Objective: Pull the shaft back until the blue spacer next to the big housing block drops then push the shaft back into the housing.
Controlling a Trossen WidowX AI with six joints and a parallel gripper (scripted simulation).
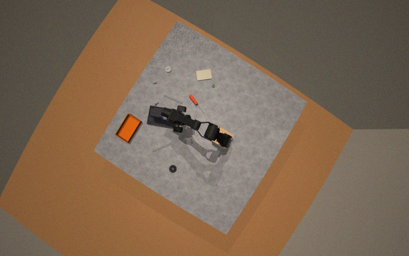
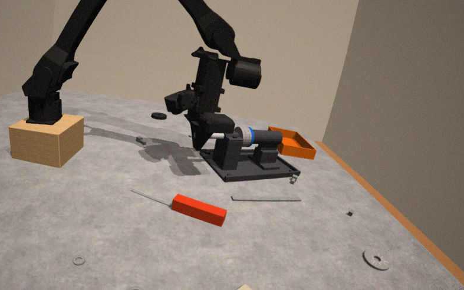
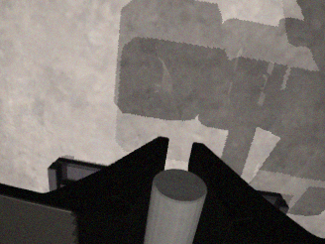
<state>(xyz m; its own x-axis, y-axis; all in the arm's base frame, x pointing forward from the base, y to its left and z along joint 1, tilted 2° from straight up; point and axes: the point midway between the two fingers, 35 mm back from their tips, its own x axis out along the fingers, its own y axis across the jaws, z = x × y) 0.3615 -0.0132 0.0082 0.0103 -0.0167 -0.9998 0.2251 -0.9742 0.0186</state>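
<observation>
Over the dark grey rectangular base plate (image 1: pixel 151 122) (image 2: pixel 259 177), as the top view shows it, my black arm reaches across from its pale wooden block (image 1: pixel 227 131) (image 2: pixel 35 142). A speck of the blue ring-shaped spacer (image 1: pixel 163 117) (image 2: pixel 252 137) shows beside my wrist; the orange open tray (image 1: pixel 129 127) (image 2: pixel 297 150) lies well apart, likely no part of this job.

From the exterior view, my black pincer (image 2: pixel 199 138) is clamped on the outer end of the pale round shaft (image 2: pixel 217 136) (image 3: pixel 174 218), just outside the dark upright support (image 2: pixel 227 152). I grip there, I judge, because it lets me draw straight along the axis. Beyond the support hang the white ring spacers (image 2: pixel 243 136), then the blue one, up against the dark cylindrical housing (image 2: pixel 267 137). None has dropped; the shaft presumably carries them all, so pulling too far could shed a white one.

Through the wrist view, the shaft's flat end stands between my black fingers, which close on its sides. I should back away slowly, in line, and stop once blue falls.
</observation>
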